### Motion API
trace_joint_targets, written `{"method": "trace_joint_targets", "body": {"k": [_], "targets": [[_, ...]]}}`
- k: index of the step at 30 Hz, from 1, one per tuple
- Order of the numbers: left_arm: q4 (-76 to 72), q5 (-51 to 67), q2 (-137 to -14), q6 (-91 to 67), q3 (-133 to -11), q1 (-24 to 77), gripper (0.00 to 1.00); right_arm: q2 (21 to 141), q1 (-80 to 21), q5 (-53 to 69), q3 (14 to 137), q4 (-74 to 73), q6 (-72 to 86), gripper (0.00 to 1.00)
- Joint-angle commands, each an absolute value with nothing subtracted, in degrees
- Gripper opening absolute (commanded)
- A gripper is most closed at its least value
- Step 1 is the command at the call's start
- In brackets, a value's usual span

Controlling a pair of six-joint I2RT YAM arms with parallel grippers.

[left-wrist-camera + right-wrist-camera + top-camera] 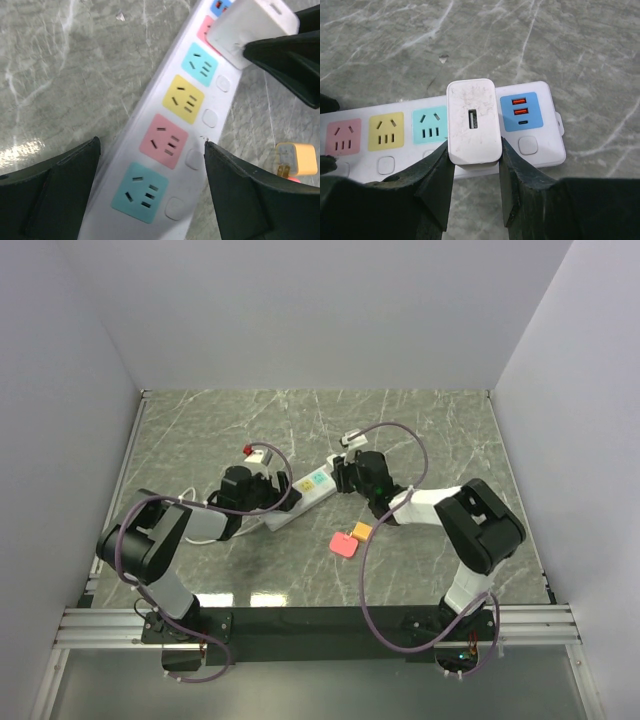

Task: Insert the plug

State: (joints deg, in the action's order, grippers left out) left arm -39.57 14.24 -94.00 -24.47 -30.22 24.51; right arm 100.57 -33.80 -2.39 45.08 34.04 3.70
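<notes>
**Insertion step, under way.** We are looking at a stage we are judging as begun but not shown complete. The right arm (430, 505) is opening its jaws around the white charger plug (472, 120), a finger still at each of its two sides. The plug is standing over the power strip (545, 145), between the cyan socket (430, 125) and the blue USB panel (521, 111), and it is covering most of a red socket (206, 31).

In the left wrist view the plug body is appearing slightly tilted. We are therefore judging that it is meeting the socket without being fully seated; its pins are hidden.

The left arm (190, 525) is presenting its jaws wide open, one finger on each side of the strip near the pink socket (166, 140). Whether they are touching it we cannot tell.

A yellow plug (362, 530) and a pink plug (343, 546) are lying apart on the marble surface (380, 40).

We are taking two things as left: pressing the plug home and letting go fully.
</notes>
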Motion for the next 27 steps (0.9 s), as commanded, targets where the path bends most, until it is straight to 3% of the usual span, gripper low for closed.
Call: {"method": "trace_joint_targets", "body": {"k": [1, 2, 3, 6, 16, 27], "targets": [[-40.9, 16.4, -95.2, -23.9, -29.4, 25.3, 0.90, 93.4, -33.0, -4.3, 43.3, 35.3, 6.7, 0.32], [-40.9, 16.3, -95.2, -23.9, -29.4, 25.4, 0.90, 92.2, -33.0, -4.2, 42.7, 35.2, 6.9, 0.47], [-40.8, 16.4, -95.2, -23.8, -29.4, 25.7, 0.90, 89.8, -33.1, -4.1, 41.8, 35.2, 7.3, 0.53], [-41.0, 17.0, -94.8, -23.7, -29.2, 25.9, 0.90, 84.9, -33.5, -3.6, 39.6, 35.0, 8.0, 0.88], [-43.3, 18.4, -92.9, -25.5, -27.0, 27.9, 0.90, 73.1, -38.4, -19.1, 35.9, 19.9, 16.0, 0.93], [-44.7, 20.1, -91.0, -26.9, -27.0, 33.4, 0.90, 70.1, -42.4, -23.6, 28.9, 10.0, 27.3, 0.91]]}}
